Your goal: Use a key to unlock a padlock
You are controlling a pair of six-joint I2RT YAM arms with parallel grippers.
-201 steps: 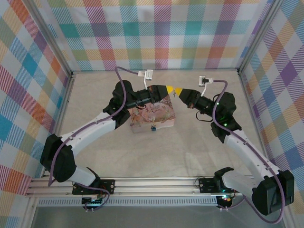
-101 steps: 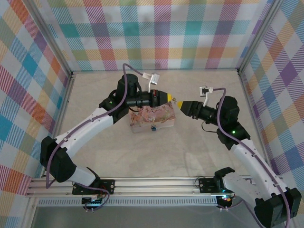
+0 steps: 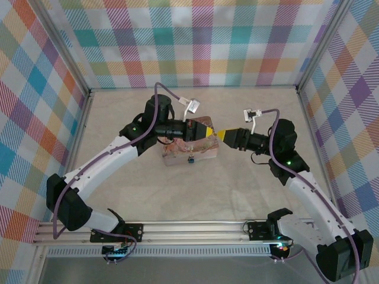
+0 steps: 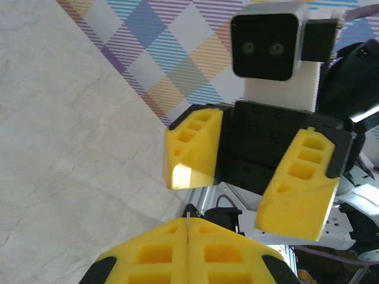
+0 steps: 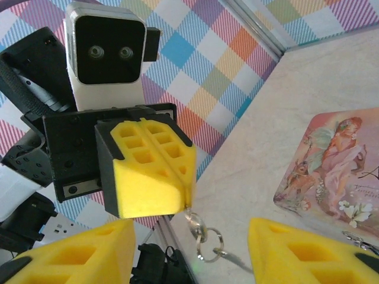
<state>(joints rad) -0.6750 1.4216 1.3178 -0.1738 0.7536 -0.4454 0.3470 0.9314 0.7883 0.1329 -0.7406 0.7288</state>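
Observation:
My left gripper (image 3: 211, 131) is shut on the key (image 5: 191, 214), whose thin metal edge (image 4: 188, 220) pokes out between its yellow pads. Two linked rings (image 5: 208, 239) and a second small key (image 5: 237, 261) dangle below the fingertips. Directly opposite, tip to tip, my right gripper (image 3: 223, 135) stands open, one finger on each side of the hanging rings (image 5: 190, 236) and not touching them. In the left wrist view its fingers (image 4: 192, 148) are spread wide. A small blue padlock (image 3: 191, 158) hangs at the front of a pink picture box (image 3: 198, 149) just below both grippers.
The pink box lies mid-table on the beige floor (image 3: 237, 189). Plaid walls (image 3: 201, 41) and a metal frame close in the back and sides. Cables loop over both wrists. There is free room in front of the box and to the right.
My right gripper has opened and let go of the key, which stays in the left gripper. Both grippers have come nearer, over the box's right edge.

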